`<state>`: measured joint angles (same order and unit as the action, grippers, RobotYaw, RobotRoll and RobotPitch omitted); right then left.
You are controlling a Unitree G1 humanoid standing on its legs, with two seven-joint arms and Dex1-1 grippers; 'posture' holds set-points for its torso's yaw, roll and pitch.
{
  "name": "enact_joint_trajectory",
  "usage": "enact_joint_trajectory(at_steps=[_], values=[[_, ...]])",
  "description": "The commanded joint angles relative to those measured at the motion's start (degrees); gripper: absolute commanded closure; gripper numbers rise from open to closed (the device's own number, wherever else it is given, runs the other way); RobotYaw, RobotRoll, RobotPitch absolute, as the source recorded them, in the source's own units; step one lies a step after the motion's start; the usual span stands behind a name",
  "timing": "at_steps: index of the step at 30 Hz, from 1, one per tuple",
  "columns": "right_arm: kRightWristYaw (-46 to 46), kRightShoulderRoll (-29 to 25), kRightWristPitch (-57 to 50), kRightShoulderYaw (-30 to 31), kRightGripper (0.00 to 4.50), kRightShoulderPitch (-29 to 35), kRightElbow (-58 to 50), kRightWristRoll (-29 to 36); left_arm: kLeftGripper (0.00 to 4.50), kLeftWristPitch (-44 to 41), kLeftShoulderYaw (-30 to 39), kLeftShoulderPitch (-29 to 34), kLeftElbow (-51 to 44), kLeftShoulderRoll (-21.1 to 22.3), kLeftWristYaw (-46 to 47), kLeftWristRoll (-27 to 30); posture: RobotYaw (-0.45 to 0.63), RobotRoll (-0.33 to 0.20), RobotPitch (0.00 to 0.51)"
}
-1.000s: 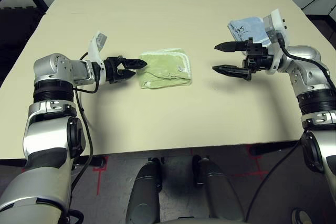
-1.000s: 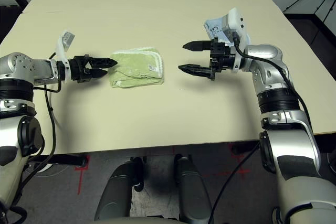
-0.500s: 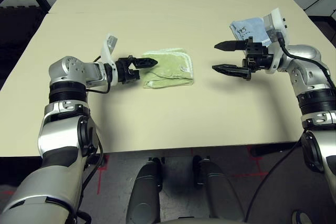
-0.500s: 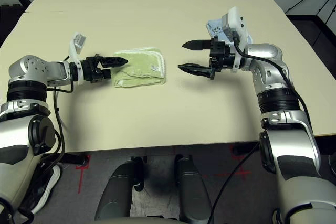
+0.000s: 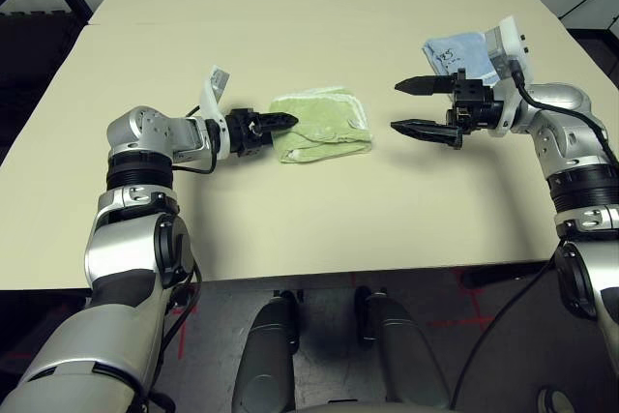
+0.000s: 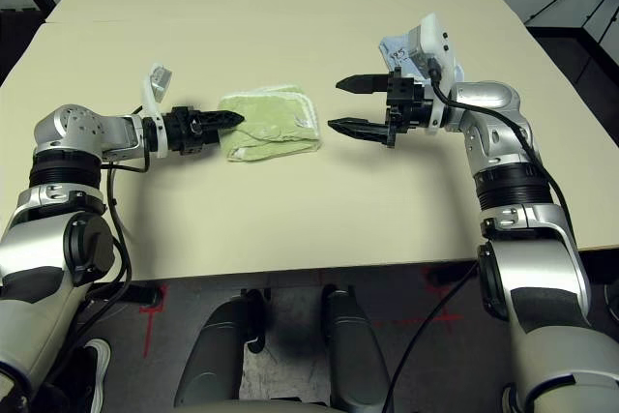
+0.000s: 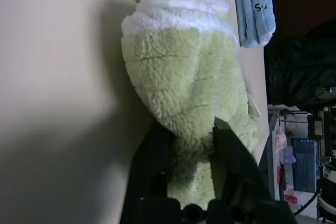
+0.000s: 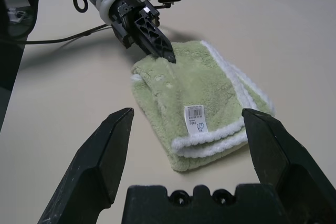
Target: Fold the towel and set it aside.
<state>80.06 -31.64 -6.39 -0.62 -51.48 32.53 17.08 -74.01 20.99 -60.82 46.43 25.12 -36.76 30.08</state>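
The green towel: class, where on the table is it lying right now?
In the left eye view, the folded towel lies on the table between the two grippers, with the left gripper closing on its left edge and the open right gripper apart on its right.

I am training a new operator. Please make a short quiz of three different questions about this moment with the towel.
1. True or false: the green towel lies folded on the table.
2. Which tool is closing on the towel's edge: A) the left tool, B) the right tool, C) neither?
3. What lies on the table behind the right tool?

Key: 1. True. 2. A; the right tool hangs open, apart from the towel. 3. A small blue cloth.
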Motion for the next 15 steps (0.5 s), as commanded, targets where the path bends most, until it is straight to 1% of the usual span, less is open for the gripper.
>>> enact_joint_trajectory(at_steps=[1, 9, 15], values=[[0.0, -0.7, 0.0, -0.1, 0.0, 0.8, -0.9, 0.2, 4.48, -0.1, 0.8, -0.5, 1.3, -0.2, 1.1, 0.6, -0.07, 0.0, 0.217], [-0.4, -0.7, 0.3, -0.2, 0.0, 0.9, -0.6, 0.1, 4.48, 1.6, 5.0, -0.8, 1.2, -0.2, 3.7, 1.8, -0.07, 0.0, 0.215], [-1.0, -0.9, 0.6, -0.4, 0.0, 1.1, -0.1, 0.0, 4.48, 10.4, 15.2, -0.9, 0.0, -1.5, 12.0, 5.8, -0.07, 0.0, 0.215]])
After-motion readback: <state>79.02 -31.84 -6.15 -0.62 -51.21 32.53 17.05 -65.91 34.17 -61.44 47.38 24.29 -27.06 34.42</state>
